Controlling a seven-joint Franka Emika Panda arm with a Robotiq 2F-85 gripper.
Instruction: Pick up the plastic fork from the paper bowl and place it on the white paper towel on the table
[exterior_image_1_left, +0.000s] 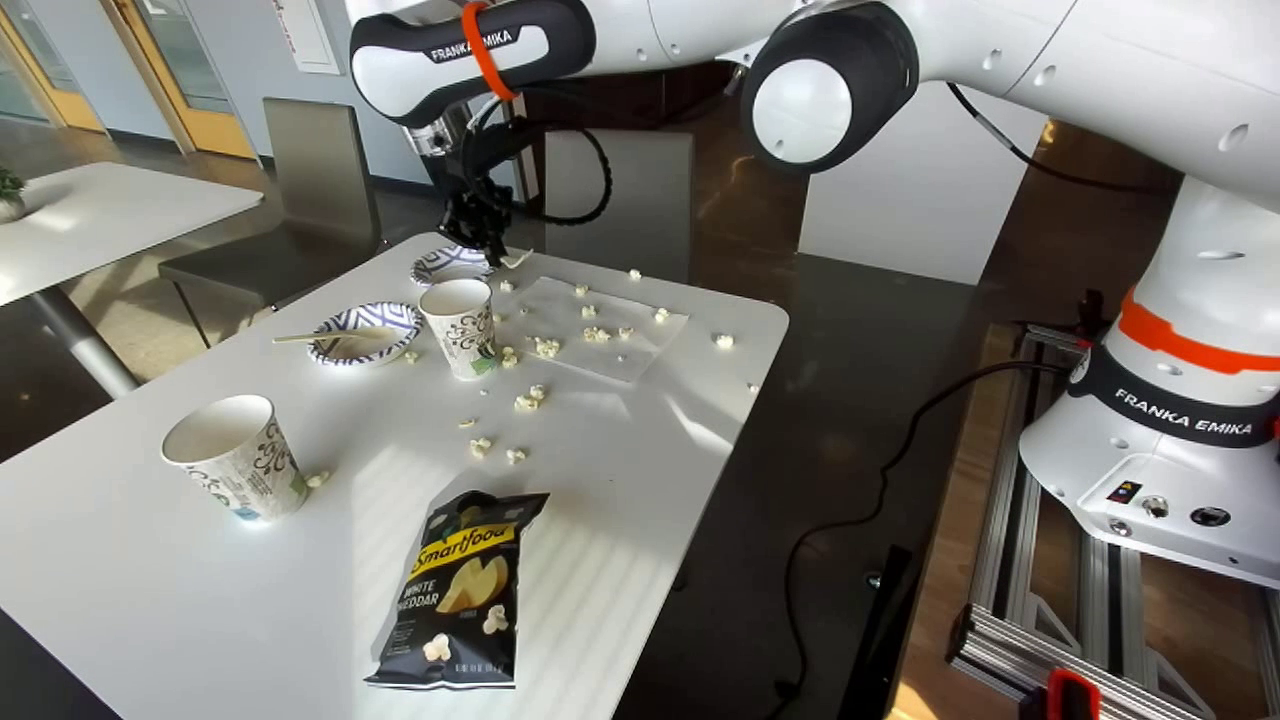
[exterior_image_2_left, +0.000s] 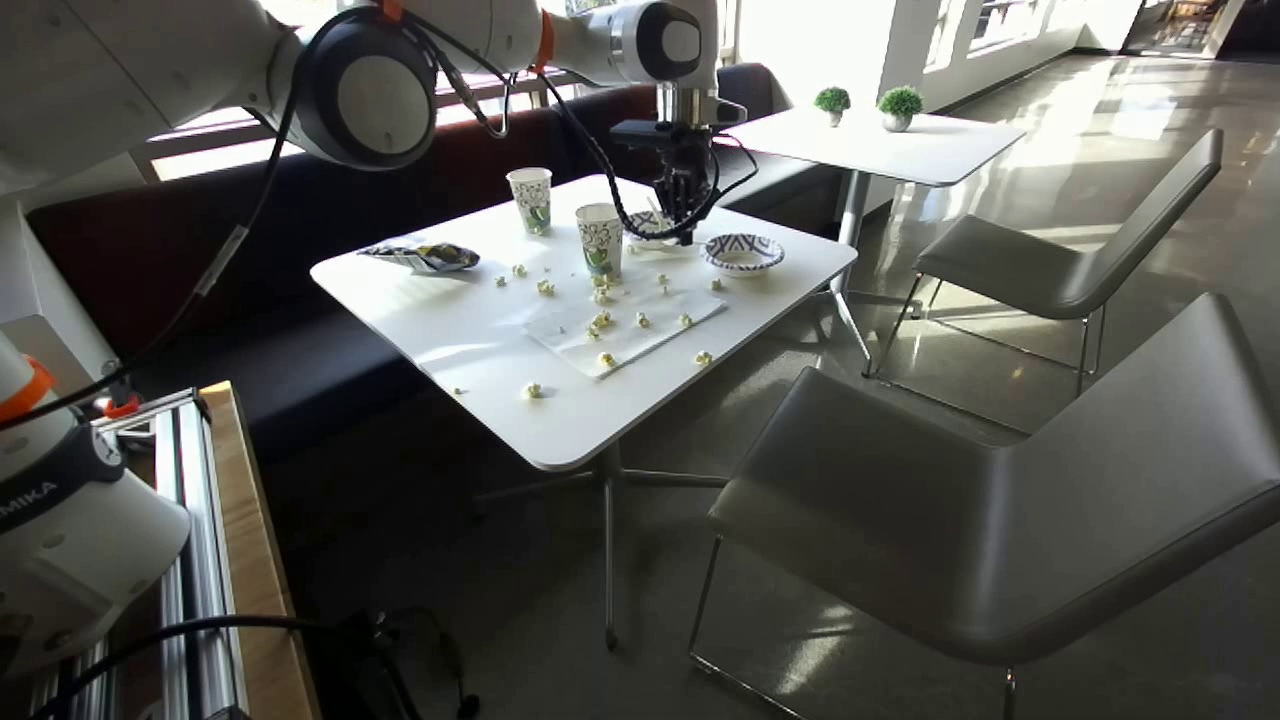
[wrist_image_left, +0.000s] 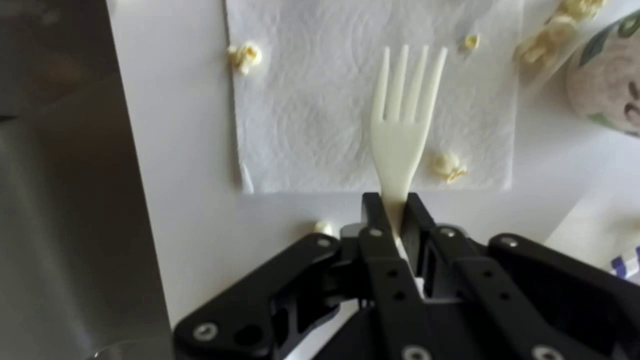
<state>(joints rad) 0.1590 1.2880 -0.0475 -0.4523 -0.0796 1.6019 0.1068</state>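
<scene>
My gripper (wrist_image_left: 394, 200) is shut on the white plastic fork (wrist_image_left: 400, 137), with the tines pointing away from it in the wrist view. The white paper towel (wrist_image_left: 320, 125) lies beneath the tines, and the fork appears raised above it. Popcorn lies on the towel, which also shows in both exterior views (exterior_image_1_left: 640, 352) (exterior_image_2_left: 655, 338). In an exterior view, the gripper (exterior_image_1_left: 497, 262) and fork (exterior_image_1_left: 517, 259) are beside a blue-patterned paper bowl (exterior_image_1_left: 432, 268). This bowl also shows in an exterior view (exterior_image_2_left: 742, 245). The fork is hard to make out there near the gripper (exterior_image_2_left: 687, 238).
A second paper bowl (exterior_image_1_left: 332, 352) holds a pale utensil (exterior_image_1_left: 335, 336). A paper cup (exterior_image_1_left: 460, 330) stands between the bowls and the towel. Another cup (exterior_image_1_left: 240, 460) and a black popcorn bag (exterior_image_1_left: 460, 590) are on the table (exterior_image_1_left: 250, 620). Loose popcorn is scattered around. Chairs stand nearby.
</scene>
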